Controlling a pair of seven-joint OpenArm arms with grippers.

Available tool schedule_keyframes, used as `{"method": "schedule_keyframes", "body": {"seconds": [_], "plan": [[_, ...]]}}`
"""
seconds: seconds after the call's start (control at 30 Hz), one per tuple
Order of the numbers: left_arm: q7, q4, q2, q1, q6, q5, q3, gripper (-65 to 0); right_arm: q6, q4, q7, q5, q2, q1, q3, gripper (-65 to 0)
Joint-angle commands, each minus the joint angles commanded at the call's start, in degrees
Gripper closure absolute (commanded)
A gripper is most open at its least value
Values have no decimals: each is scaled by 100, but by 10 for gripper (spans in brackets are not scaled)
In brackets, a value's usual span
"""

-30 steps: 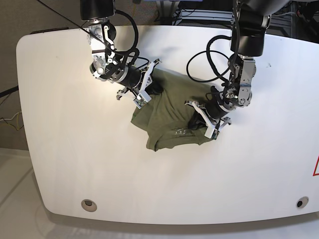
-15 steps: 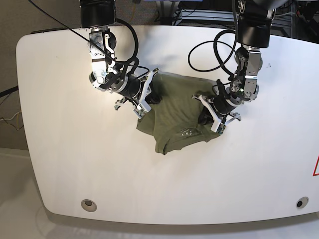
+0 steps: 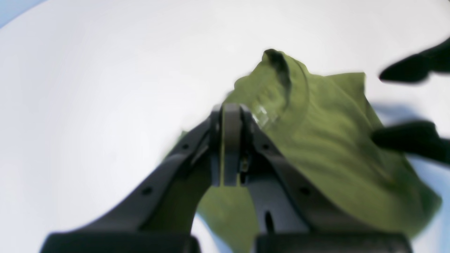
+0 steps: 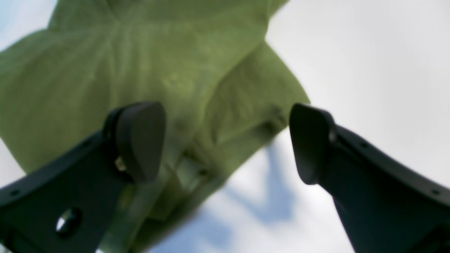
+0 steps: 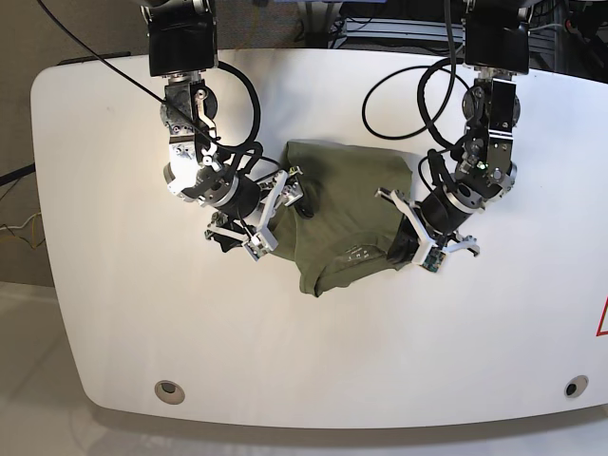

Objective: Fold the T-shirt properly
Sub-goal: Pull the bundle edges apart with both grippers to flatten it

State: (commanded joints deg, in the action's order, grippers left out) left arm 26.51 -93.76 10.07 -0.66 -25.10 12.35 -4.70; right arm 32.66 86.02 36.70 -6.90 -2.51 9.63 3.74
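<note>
The T-shirt (image 5: pixel 342 214) lies bunched on the white table (image 5: pixel 114 285), between the two arms. The left gripper (image 5: pixel 410 249) has its fingers pressed together, pinching the cloth near the collar (the printed label lies just beyond the tips). The right gripper (image 4: pixel 225 140) has its fingers spread wide, a sleeve fold lying between and beyond them, neither pad (image 4: pixel 140 140) gripping cloth.
</note>
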Motion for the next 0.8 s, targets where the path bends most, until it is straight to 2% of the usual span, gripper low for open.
{"method": "schedule_keyframes", "body": {"seconds": [0.23, 0.8], "plan": [[-9, 123, -229, 369, 0, -9, -18, 0, 18, -835, -18, -9, 62, 571, 0, -486], [-18, 545, -352, 686, 0, 9, -26, 0, 18, -2251, -440, -9, 308, 1486, 0, -488]]}}
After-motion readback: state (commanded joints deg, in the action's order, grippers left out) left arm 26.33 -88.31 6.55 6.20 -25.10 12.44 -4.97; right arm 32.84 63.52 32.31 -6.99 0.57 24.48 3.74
